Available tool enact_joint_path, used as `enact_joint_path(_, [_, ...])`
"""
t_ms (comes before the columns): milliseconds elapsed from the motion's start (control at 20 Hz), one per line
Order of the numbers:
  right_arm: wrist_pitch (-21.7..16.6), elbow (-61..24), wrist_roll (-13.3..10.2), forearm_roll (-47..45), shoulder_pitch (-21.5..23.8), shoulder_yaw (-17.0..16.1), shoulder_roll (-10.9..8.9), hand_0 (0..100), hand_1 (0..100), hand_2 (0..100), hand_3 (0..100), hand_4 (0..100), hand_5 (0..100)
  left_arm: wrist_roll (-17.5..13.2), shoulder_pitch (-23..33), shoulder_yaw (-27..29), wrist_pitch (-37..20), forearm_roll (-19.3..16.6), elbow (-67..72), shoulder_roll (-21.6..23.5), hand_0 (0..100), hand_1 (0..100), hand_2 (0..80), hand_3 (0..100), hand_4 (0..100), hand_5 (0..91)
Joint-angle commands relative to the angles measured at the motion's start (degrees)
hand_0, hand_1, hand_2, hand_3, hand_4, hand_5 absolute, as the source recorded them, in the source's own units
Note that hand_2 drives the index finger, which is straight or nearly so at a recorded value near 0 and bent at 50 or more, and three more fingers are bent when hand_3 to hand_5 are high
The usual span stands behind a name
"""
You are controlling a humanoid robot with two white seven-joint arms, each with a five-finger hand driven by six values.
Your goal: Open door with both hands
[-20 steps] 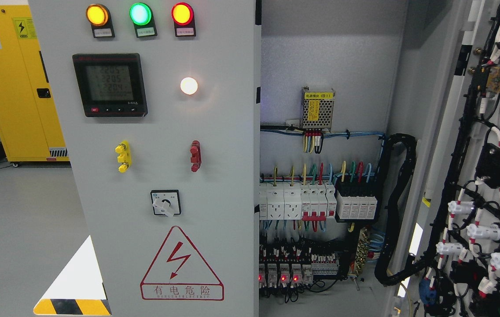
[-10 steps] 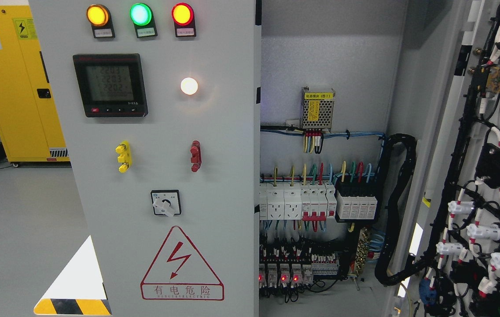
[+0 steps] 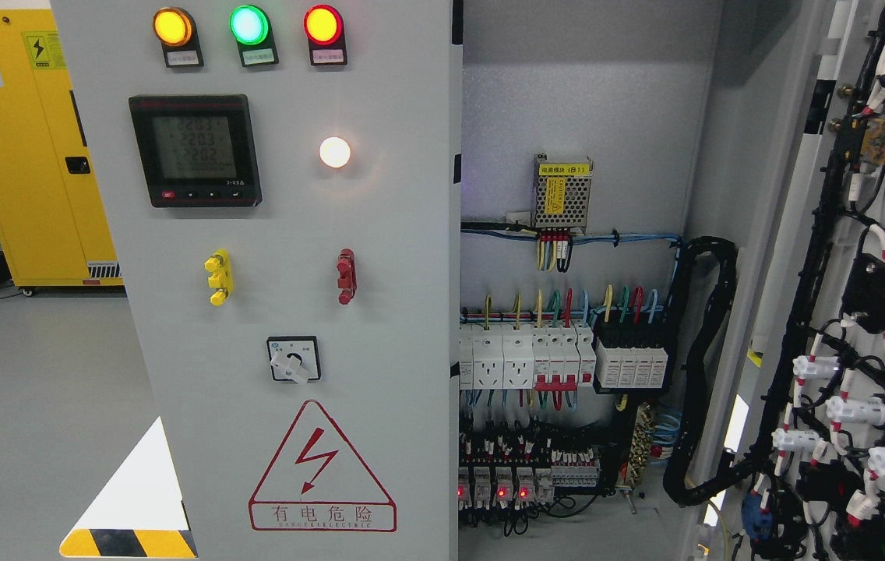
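Note:
A grey electrical cabinet fills the head view. Its left door (image 3: 388, 234) faces me, carrying three lit lamps, a black meter (image 3: 194, 150), a white lamp, a yellow handle (image 3: 217, 276), a red handle (image 3: 345, 276), a rotary switch (image 3: 293, 359) and a red warning triangle. The right door (image 3: 871, 296) stands swung wide open at the right edge, its wired inner side showing. Between them the cabinet interior (image 3: 575, 343) is exposed, with breakers and coloured wires. Neither of my hands nor arms appears.
A yellow safety cabinet (image 3: 29, 148) stands at the back left on the grey floor. A thick black cable bundle (image 3: 703, 366) runs from the interior toward the open right door. Yellow-black hazard tape (image 3: 127, 543) marks the floor at the lower left.
Only the digits on the meter display flicker. The doors have not moved.

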Motion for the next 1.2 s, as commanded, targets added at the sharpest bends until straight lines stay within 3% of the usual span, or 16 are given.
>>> enact_joint_path(0, [-0.39, -28.25, 0.04, -0.06, 2.03, 0.94, 1.32, 0, 50, 4, 0, 0, 0, 0.87, -0.11, -0.23, -0.09, -0.55, 1.50, -2.72, 12, 56, 0.0, 0, 0, 0.0])
enact_joint_path(100, [-0.39, -34.75, -0.05, -0.15, 2.12, 1.47, 1.32, 0, 50, 4, 0, 0, 0, 3.66, -0.54, -0.14, -0.09, -0.55, 1.50, -2.99, 12, 56, 0.0, 0, 0, 0.0])
enact_joint_path(200, [-0.39, -45.10, -0.05, -0.15, 4.13, 4.18, 0.88, 0, 50, 4, 0, 0, 0, 6.13, -0.81, -0.14, -0.09, -0.55, 1.50, -2.99, 12, 56, 0.0, 0, 0, 0.0])
enact_joint_path(300, [-0.47, -55.83, -0.05, -0.15, 6.86, 7.61, 0.18, 0, 50, 4, 0, 0, 0, 6.14, -0.81, -0.14, -0.09, -0.55, 1.50, -2.99, 12, 56, 0.0, 0, 0, 0.0])
enact_joint_path(451, [-1.00, -68.59, -0.05, -0.24, 8.45, 9.64, 0.35, 0, 50, 4, 0, 0, 0, 6.14, -0.81, -0.14, -0.09, -0.55, 1.50, -2.99, 12, 56, 0.0, 0, 0, 0.0])
enact_joint_path(601, [-5.02, -77.21, -0.13, -0.24, 8.45, 11.22, 0.26, 0, 50, 4, 0, 0, 0, 6.05, -0.81, -0.14, -0.18, -0.55, 1.50, -2.90, 12, 56, 0.0, 0, 0, 0.0])
enact_joint_path(801, [-11.71, -83.56, -0.40, -0.24, 8.45, 11.93, 0.53, 0, 50, 4, 0, 0, 0, 5.88, -0.81, -0.23, -0.01, -0.55, 1.50, -2.73, 12, 56, 0.0, 0, 0, 0.0])
enact_joint_path(1151, [-11.99, -90.50, -0.40, -0.33, 5.82, 12.19, 0.17, 0, 50, 4, 0, 0, 0, 5.88, -0.99, -0.14, 0.35, -0.46, 1.68, -2.73, 12, 56, 0.0, 0, 0, 0.0])
